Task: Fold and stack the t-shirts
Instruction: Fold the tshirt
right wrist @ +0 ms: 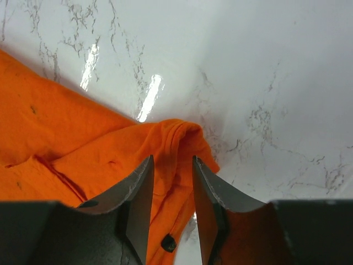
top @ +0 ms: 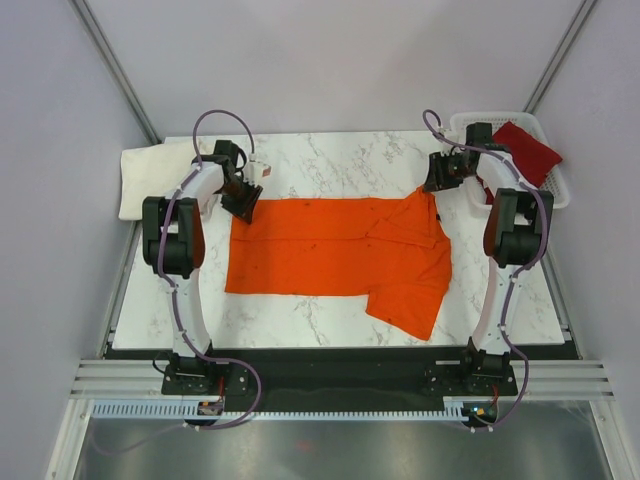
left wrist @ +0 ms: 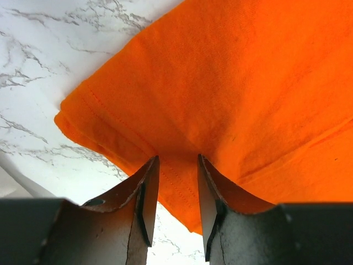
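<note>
orange t-shirt point(top: 335, 255): soft matt cloth, fine weave, stitched hem | table point(top: 330, 165) under it: marble-look top, smooth, glossy, throwing glare | dark red t-shirt point(top: 527, 150) right of it: matt cloth | basket point(top: 560, 187): white plastic lattice | cream-white t-shirt point(top: 150, 175) left of it: matt cloth | left gripper fingers point(left wrist: 127, 210): dark, matt, rough-edged

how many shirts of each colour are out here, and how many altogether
orange t-shirt, spread on the table: 1
dark red t-shirt, in the white basket: 1
cream-white t-shirt, at the far left corner: 1
total: 3
</note>
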Motion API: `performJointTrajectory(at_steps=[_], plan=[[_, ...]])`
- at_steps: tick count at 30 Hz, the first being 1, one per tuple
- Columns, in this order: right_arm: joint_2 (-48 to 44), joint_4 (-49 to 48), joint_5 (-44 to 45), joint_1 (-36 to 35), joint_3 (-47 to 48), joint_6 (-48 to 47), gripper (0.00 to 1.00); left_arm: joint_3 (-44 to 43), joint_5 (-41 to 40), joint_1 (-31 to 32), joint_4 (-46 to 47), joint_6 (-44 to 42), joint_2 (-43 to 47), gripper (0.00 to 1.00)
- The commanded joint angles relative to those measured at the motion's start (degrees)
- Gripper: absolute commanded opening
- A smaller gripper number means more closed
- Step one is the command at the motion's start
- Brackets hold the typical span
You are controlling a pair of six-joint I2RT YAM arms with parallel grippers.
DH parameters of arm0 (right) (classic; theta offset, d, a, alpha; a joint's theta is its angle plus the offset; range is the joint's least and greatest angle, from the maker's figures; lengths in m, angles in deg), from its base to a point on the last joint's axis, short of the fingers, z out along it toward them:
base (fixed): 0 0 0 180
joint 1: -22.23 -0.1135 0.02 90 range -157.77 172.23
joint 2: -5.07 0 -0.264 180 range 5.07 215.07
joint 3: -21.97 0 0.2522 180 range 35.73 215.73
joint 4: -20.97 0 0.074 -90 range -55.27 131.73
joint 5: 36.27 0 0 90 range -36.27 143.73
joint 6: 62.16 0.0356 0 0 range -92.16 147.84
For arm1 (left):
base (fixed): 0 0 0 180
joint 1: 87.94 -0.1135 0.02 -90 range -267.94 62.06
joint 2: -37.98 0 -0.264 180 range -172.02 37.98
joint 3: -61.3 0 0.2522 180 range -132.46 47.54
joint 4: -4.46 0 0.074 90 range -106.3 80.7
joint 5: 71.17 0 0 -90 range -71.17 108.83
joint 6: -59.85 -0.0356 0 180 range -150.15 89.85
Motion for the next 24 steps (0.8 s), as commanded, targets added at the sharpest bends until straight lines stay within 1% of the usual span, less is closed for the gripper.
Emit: performJointTrajectory(at_steps=[1,4,5,7,8,10,11,24], plan=[[2.26,-0.21,-2.11,0.06,4.30,0.87,0.42,0.16,-1.00,-0.62,0.24,1.03,-0.11,0.40],[4.11,0.06,-3.25,0.06,6.06,1.31,0.38,-0.10,-1.97,-0.80,0.51,1.03,-0.72,0.40],[4.38,-0.03,-3.60,0.06,6.50,1.48,0.32,-0.10,-2.14,-0.89,0.59,1.12,-0.99,0.40],[4.64,-0.03,-4.39,0.15,6.68,1.75,0.23,-0.54,-3.11,-1.06,0.68,1.38,-1.69,0.39],[4.47,0.05,-4.74,0.15,6.50,1.75,0.13,-0.63,-3.63,-1.24,0.94,1.55,-1.95,0.39],[4.12,-0.03,-4.75,0.15,6.33,1.49,0.01,-1.16,-3.99,-1.59,1.12,2.17,-2.57,0.37],[3.94,-0.03,-4.83,0.24,6.15,1.48,0.00,-1.33,-4.08,-1.77,1.30,2.17,-2.66,0.37],[-0.36,-0.91,-3.34,5.16,4.22,2.89,0.00,-2.04,-6.63,-2.56,2.97,3.84,-4.07,0.33]])
